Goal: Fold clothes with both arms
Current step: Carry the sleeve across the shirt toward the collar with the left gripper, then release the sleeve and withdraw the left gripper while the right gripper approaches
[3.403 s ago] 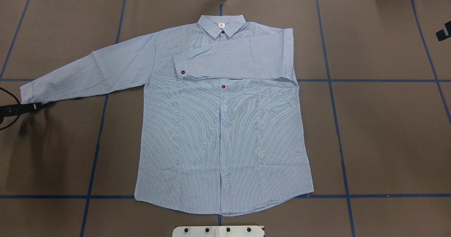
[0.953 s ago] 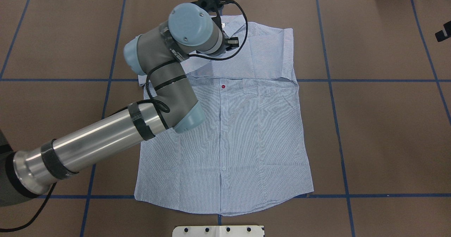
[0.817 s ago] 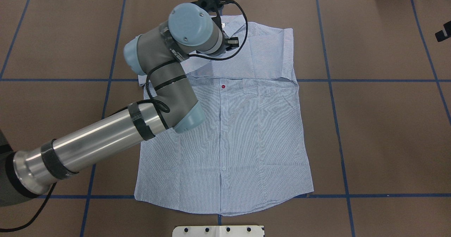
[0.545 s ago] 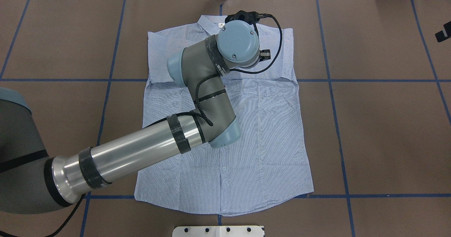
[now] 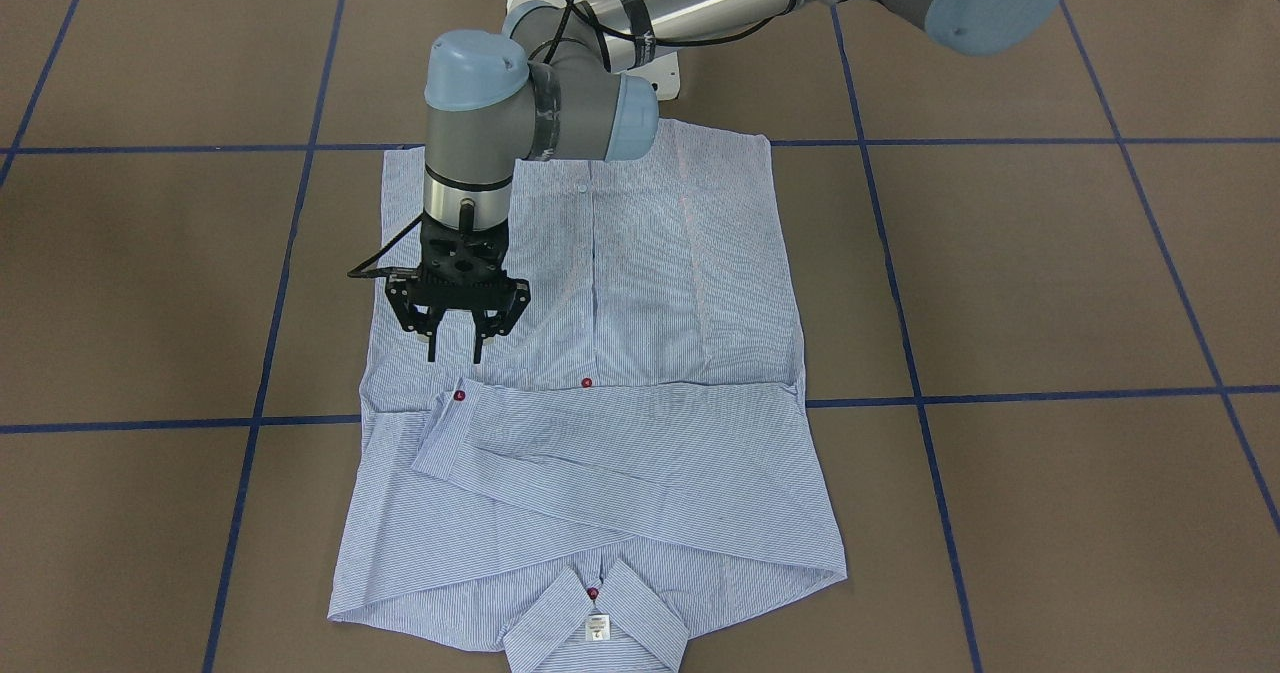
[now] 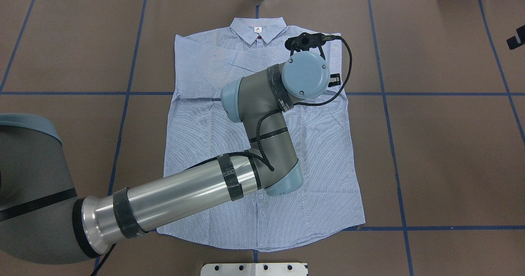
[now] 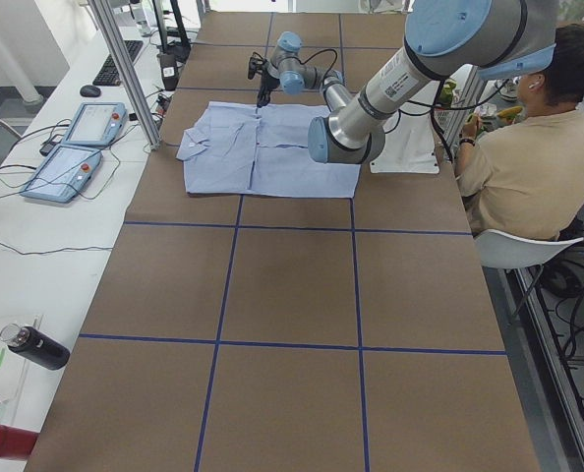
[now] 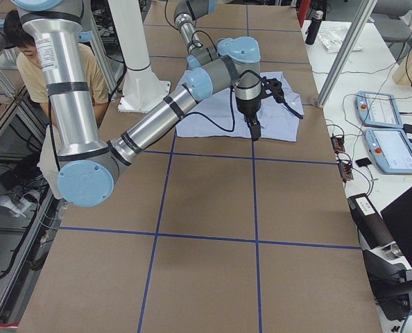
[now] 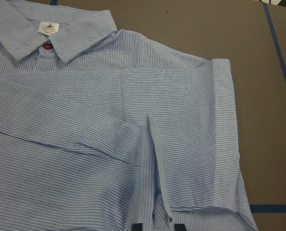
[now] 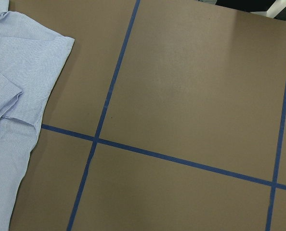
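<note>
The light blue striped shirt (image 5: 690, 253) lies flat and face up on the brown table, collar (image 5: 595, 618) away from the robot. Both sleeves are folded across the chest. My left arm (image 6: 184, 190) reaches over the shirt (image 6: 328, 165). Its gripper (image 5: 455, 356) hangs open and empty just above the top sleeve's cuff (image 5: 440, 438), which has a red button. In the left wrist view the gripper (image 9: 157, 227) straddles that cuff end (image 9: 155, 168). Of the right arm only a black piece (image 6: 514, 40) shows at the overhead view's right edge. I cannot tell whether that gripper is open or shut.
Blue tape lines (image 6: 385, 144) divide the table into squares. The white pedestal base (image 6: 254, 269) stands at the robot's edge. A seated person (image 7: 528, 147) is beside the robot. Teach pendants (image 7: 95, 123) and bottles (image 7: 36, 346) lie on a side bench.
The left sleeve, stretched out to the left 3.4 s ago, now lies folded across the chest. My left arm swept right over the shirt. Its gripper is now open.
</note>
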Robot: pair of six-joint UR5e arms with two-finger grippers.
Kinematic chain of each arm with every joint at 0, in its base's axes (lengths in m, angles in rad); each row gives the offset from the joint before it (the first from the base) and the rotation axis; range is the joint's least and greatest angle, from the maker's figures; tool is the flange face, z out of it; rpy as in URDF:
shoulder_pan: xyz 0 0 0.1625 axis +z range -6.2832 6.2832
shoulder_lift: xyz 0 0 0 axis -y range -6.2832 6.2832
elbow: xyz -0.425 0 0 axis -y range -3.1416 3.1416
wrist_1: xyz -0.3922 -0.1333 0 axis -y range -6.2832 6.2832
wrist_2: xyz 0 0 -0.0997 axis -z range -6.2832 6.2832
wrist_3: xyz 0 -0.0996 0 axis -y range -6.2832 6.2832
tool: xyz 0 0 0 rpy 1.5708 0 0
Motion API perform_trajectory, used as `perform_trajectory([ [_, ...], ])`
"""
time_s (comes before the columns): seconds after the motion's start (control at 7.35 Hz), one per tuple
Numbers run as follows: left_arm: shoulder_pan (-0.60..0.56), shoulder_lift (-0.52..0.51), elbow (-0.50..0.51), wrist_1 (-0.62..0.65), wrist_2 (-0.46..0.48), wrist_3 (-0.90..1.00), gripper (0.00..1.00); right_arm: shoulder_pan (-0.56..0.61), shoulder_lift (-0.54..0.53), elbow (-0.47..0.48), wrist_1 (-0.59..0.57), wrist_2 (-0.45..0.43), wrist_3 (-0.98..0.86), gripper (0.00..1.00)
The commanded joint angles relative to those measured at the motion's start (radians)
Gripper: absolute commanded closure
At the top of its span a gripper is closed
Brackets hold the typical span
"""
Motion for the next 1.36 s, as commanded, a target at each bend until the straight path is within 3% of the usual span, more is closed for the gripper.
perform_trajectory([
  [0.0,0.006,-0.043,0.021,-0.001,-0.009,0.035,0.0,-0.002,0.003,-0.001,0.0,0.0,0.013,0.0],
  [0.14,0.005,-0.04,0.014,0.011,-0.031,0.066,0.0,-0.021,0.012,0.007,0.005,0.0,0.077,0.0],
  [0.27,0.002,-0.014,-0.024,0.029,-0.067,0.104,0.0,-0.091,0.012,0.008,0.087,-0.008,0.211,0.0],
  [0.41,0.002,0.091,-0.173,0.08,-0.069,0.126,0.0,-0.201,0.014,0.008,0.216,-0.073,0.431,0.0],
  [0.54,0.002,0.22,-0.377,0.171,-0.069,0.187,0.0,-0.348,0.014,0.013,0.317,-0.207,0.644,0.0],
  [0.68,0.0,0.355,-0.589,0.278,-0.069,0.234,0.0,-0.511,0.02,0.036,0.339,-0.364,0.812,0.0],
  [0.95,-0.009,0.664,-0.92,0.296,-0.084,0.299,0.0,-0.78,0.021,0.106,0.334,-0.591,1.065,0.0],
  [1.23,-0.012,0.922,-1.122,0.275,-0.085,0.302,0.0,-1.039,0.009,0.122,0.331,-0.83,1.248,0.0],
])
